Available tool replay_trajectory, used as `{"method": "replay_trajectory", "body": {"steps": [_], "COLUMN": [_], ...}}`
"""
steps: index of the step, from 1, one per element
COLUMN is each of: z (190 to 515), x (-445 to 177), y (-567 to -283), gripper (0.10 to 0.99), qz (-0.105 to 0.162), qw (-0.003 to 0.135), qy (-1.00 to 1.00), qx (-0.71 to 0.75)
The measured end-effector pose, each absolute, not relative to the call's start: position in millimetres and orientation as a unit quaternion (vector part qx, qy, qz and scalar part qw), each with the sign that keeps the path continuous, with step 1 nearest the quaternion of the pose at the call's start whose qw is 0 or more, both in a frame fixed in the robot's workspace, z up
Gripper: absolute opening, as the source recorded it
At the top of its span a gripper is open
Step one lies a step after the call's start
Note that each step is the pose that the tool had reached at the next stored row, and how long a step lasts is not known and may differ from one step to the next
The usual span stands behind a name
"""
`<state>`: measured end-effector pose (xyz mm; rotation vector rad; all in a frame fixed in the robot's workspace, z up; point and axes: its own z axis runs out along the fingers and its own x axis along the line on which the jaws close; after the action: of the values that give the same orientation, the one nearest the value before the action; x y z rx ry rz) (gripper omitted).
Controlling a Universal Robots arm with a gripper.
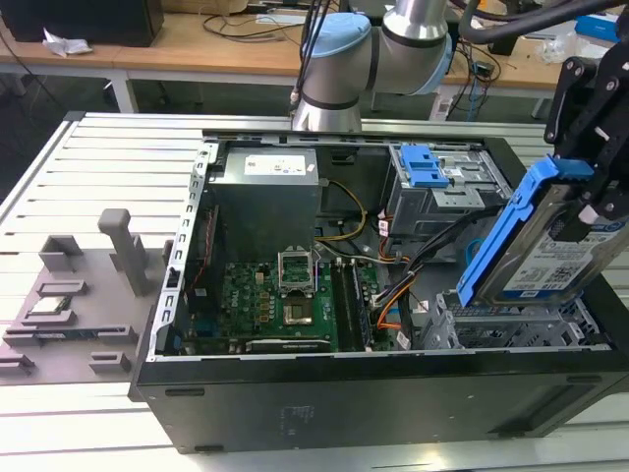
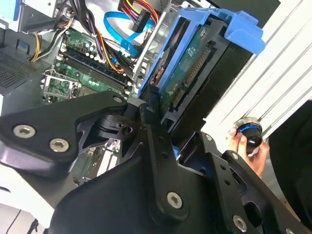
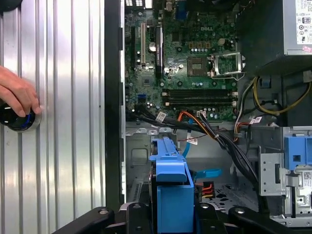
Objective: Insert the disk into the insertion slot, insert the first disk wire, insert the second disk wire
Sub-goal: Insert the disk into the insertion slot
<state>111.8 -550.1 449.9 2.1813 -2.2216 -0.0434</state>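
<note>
My gripper (image 1: 588, 208) is shut on the disk (image 1: 552, 264), a silver-grey drive with a white label in a bright blue carrier. I hold it tilted steeply, its low end just above the insertion slot (image 1: 496, 324), a low perforated grey cage at the case's near corner on the exterior view's right. In the second wrist view a black finger (image 2: 155, 141) presses the disk (image 2: 191, 63) at the carrier's edge. The first wrist view looks down the blue carrier (image 3: 173, 195) onto the slot (image 3: 139, 156). A flat blue wire (image 3: 204, 173) and an orange-black wire bundle (image 3: 197, 119) lie loose beside the slot.
The open case holds a green motherboard (image 1: 285, 295), a power supply (image 1: 265, 192) and a taller cage with blue latches (image 1: 432, 182). A hand (image 3: 17, 92) rests on a black-blue knob (image 3: 17, 121) on the ribbed table. Grey fixtures (image 1: 88, 285) stand at the exterior view's left.
</note>
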Motion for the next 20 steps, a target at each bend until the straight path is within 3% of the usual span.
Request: {"method": "replay_trajectory", "body": {"steps": [20], "z": [419.6], "x": [109.2], "y": [-545.1], "gripper": [0.361], "qz": [-0.014], "qw": [0.014], "qy": [-0.713], "qx": [0.701]}}
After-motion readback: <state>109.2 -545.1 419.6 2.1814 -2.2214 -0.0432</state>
